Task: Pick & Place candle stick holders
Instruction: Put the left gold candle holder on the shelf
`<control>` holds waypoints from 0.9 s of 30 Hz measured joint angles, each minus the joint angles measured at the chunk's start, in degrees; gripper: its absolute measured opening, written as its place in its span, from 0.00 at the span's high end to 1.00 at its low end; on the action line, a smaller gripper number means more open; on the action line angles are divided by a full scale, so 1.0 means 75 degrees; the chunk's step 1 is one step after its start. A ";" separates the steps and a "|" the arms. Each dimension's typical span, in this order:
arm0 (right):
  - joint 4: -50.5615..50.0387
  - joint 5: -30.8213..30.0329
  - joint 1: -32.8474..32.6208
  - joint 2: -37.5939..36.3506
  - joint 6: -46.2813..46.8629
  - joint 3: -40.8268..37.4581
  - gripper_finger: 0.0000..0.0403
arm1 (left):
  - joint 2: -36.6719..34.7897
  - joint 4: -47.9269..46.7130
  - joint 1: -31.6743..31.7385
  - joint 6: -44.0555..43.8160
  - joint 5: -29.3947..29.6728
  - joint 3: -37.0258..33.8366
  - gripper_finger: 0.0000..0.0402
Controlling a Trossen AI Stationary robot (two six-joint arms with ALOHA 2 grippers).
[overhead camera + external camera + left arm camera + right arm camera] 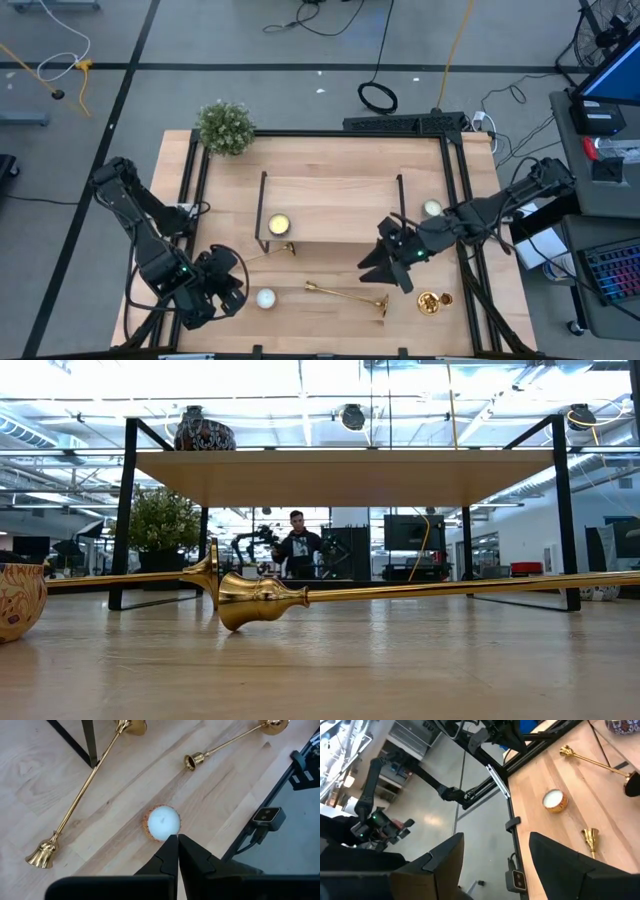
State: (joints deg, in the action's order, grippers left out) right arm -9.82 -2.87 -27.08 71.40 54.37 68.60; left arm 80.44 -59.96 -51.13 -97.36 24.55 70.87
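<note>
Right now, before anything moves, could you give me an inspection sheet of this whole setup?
Surface: wooden table, with a wire-framed shelf standing on it.
Job's things: two gold candlesticks lie flat, one in front of the shelf, one by its left leg; a third cannot be made out.
Clutter: three tealights, one near the front edge, one on the shelf; potted plant; patterned bowl.
Tools: left tool shut, empty, by a tealight; right tool open, empty, near the shelf's right leg.
Cables: black coil on the floor.
Surroundings: a person beyond the table.
</note>
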 joint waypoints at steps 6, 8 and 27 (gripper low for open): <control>-0.0245 0.0000 -0.0008 0.0000 0.0188 0.0000 0.46 | 0.0001 0.0003 0.0000 -0.0041 0.0130 0.0000 0.99; -0.0522 0.0003 -0.0008 0.0000 0.0328 0.0000 0.46 | 0.0000 0.0003 0.0000 -0.0050 0.0133 0.0000 0.97; -0.2056 0.0950 -0.0078 0.1003 0.1098 -0.0012 0.46 | 0.0000 -0.0054 -0.0002 0.0023 -0.0549 0.0000 0.98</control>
State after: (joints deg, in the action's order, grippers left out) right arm -25.24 4.25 -27.66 78.92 62.61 68.51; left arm 80.44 -60.37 -51.15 -97.19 20.43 70.87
